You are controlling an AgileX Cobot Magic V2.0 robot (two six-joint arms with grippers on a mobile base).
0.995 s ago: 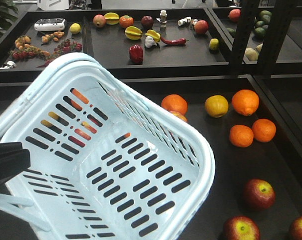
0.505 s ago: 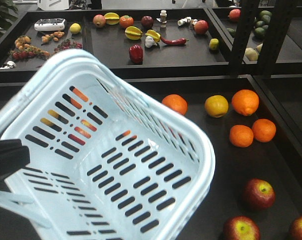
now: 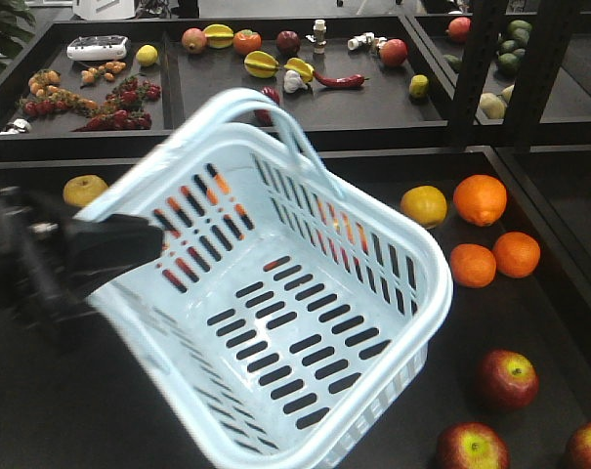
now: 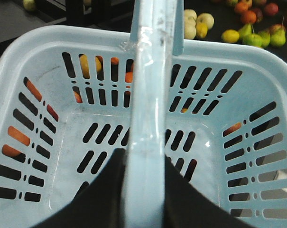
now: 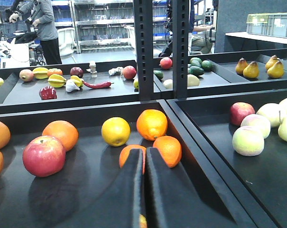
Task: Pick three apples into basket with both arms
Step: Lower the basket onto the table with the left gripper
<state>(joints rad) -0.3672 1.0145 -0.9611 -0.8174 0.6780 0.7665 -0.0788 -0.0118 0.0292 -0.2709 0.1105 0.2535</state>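
The left gripper (image 4: 142, 156) is clamping the basket (image 3: 393, 244) by its handle (image 4: 152, 71), black fingers pressing either side of the pale blue bar, and the basket is hanging tilted and empty above the dark tray (image 3: 529, 322), its open mouth facing the front camera. It is looking like thin moulded plastic: stiff, light, glossy, with rounded rims and rows of slots through walls and floor. I am guessing it will weigh almost nothing until fruit goes in, and that the smooth handle may pivot or slide between the pads, so a grip at the middle of the bar is seeming the right one. The three apples (image 3: 507, 378) are lying well apart from the basket in the tray's near corner, dark red with yellowish patches, round and waxy. They are probably firm but easy to bruise, and likely to roll on that smooth floor, so taking each one across its widest part should be working best. The right gripper (image 5: 144, 159) is holding nothing, its fingers pressed together, pointing toward the oranges (image 5: 152, 124), with one apple lying off to the side.
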